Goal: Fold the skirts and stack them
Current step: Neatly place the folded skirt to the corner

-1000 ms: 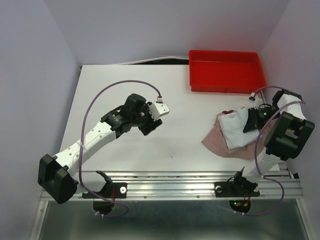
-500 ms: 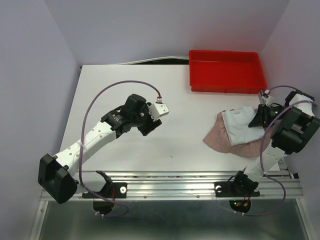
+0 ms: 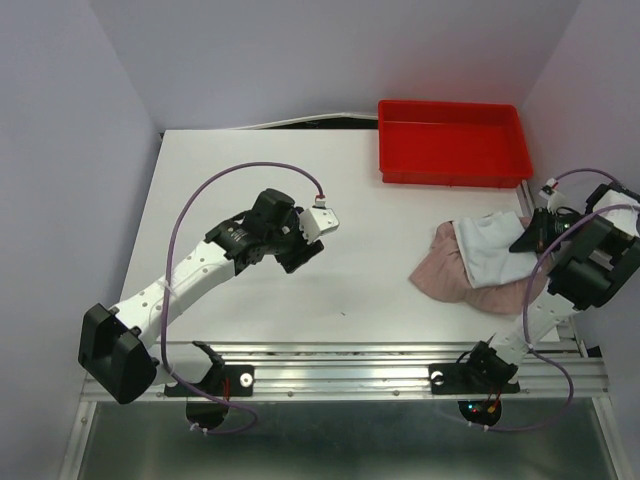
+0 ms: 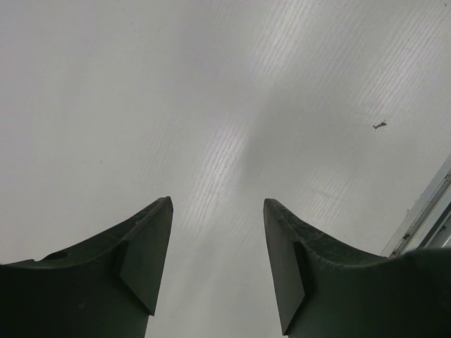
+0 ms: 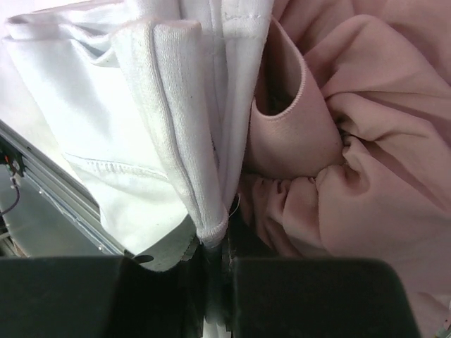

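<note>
Two skirts lie heaped at the table's right edge. The pale grey-white skirt (image 3: 490,248) rests on top of the dusty pink skirt (image 3: 440,276). My right gripper (image 3: 525,240) is at the heap's right side, shut on a bunched fold of the white skirt (image 5: 183,127); the pink skirt (image 5: 366,141) crowds in beside it. My left gripper (image 3: 300,258) hangs over bare table left of centre, far from the cloth. In the left wrist view it (image 4: 217,211) is open with nothing between its fingers.
A red plastic tray (image 3: 452,142) stands at the back right, just behind the heap. The table's right edge and the side wall are close to my right arm. A metal rail (image 3: 380,375) runs along the near edge.
My right gripper has moved right toward the table edge, dragging the white skirt and the pink one under it the same way. The left arm has barely moved.
</note>
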